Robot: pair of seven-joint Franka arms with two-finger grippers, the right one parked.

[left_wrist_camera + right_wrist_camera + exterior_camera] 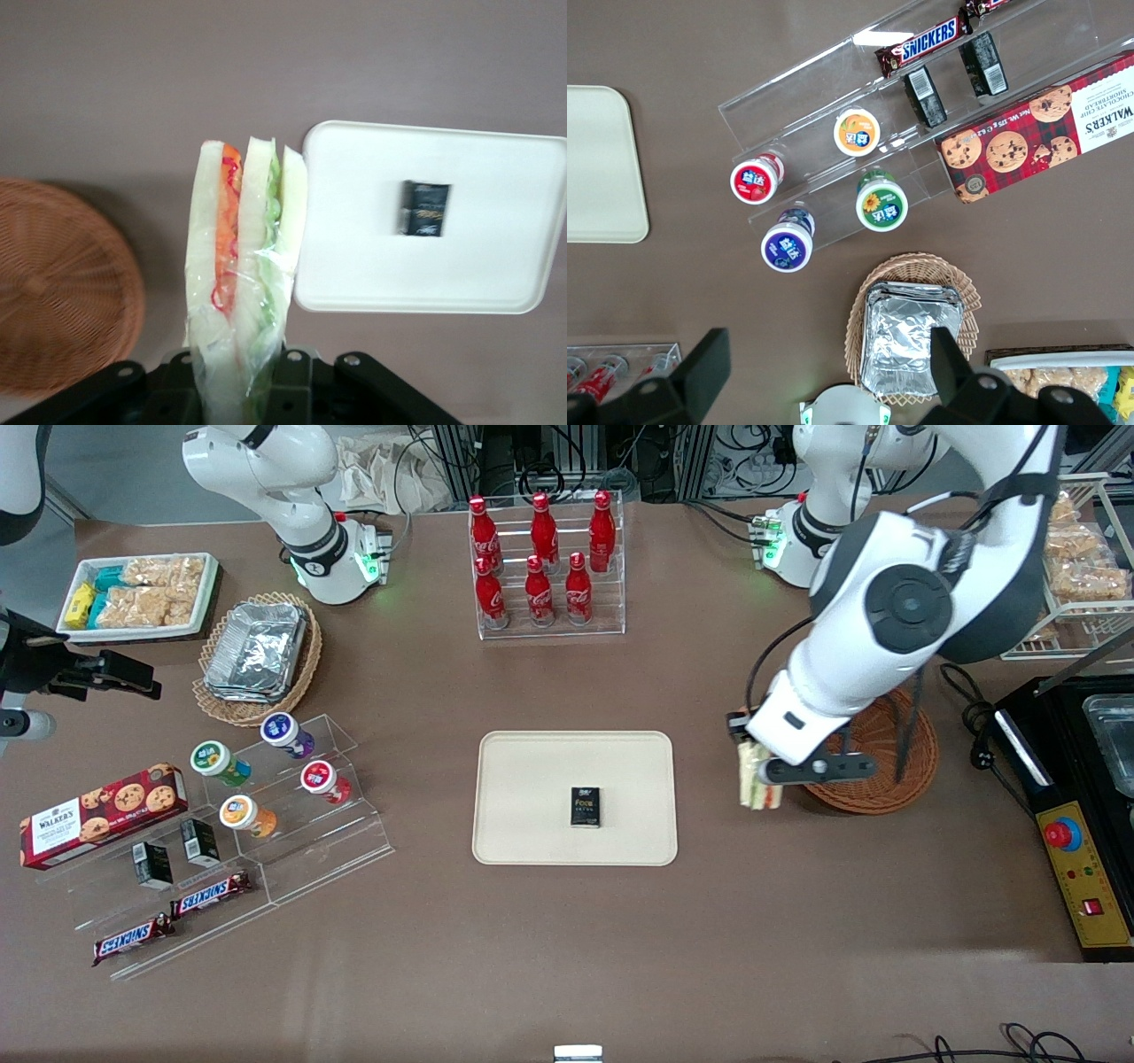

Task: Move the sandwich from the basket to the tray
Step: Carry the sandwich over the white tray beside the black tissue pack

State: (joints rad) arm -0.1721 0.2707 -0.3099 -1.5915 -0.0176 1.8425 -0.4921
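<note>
My left gripper (760, 779) is shut on the clear-wrapped sandwich (758, 776), a white bread wedge with orange, pink and green filling, and holds it above the table between the basket and the tray. In the left wrist view the sandwich (241, 266) stands up from between my fingers. The reddish-brown wicker basket (886, 762) sits beside the gripper toward the working arm's end and shows empty in the wrist view (62, 283). The cream-beige tray (574, 797) lies mid-table with a small black box (585, 807) on it; both show in the wrist view, tray (354, 257), box (424, 208).
A clear rack of red cola bottles (545, 567) stands farther from the camera than the tray. A pale wicker basket with foil trays (257, 657), an acrylic stand with snack cups (283, 779), a cookie box (102, 813) and chocolate bars lie toward the parked arm's end. A black control box (1076, 841) sits at the working arm's end.
</note>
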